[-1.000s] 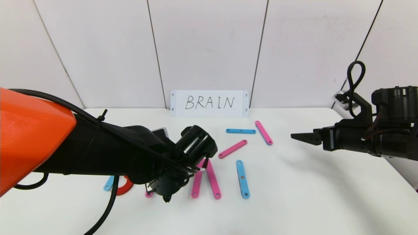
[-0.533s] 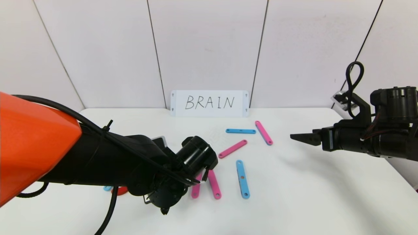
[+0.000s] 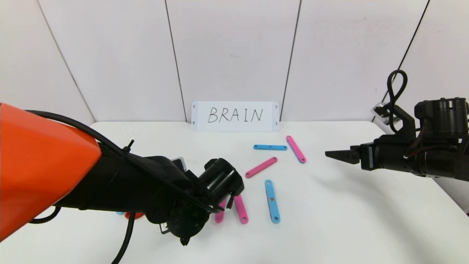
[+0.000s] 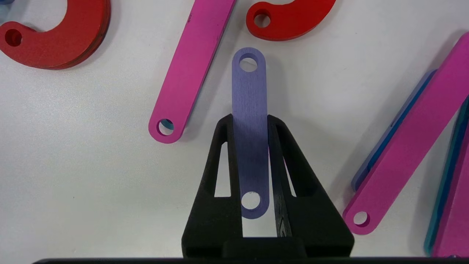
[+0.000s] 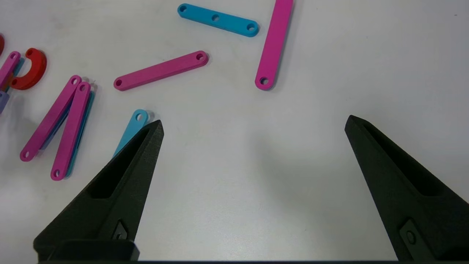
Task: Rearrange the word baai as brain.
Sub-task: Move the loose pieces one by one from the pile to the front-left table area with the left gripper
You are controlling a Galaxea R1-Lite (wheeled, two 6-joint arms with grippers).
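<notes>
While clamped lengthwise between the left fingers (image 4: 250,123), purple strip (image 4: 249,95); right fingers (image 5: 253,124) spread, apart.

bare table (image 3: 348,220) lies open on the right; strips (image 3: 271,201) crowd the middle

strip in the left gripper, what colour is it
Purple; the left gripper is shut on the purple strip, clearest in the left wrist view.

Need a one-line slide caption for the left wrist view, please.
Left gripper shut on a purple strip above the white table, between a pink strip and red curves.
</notes>
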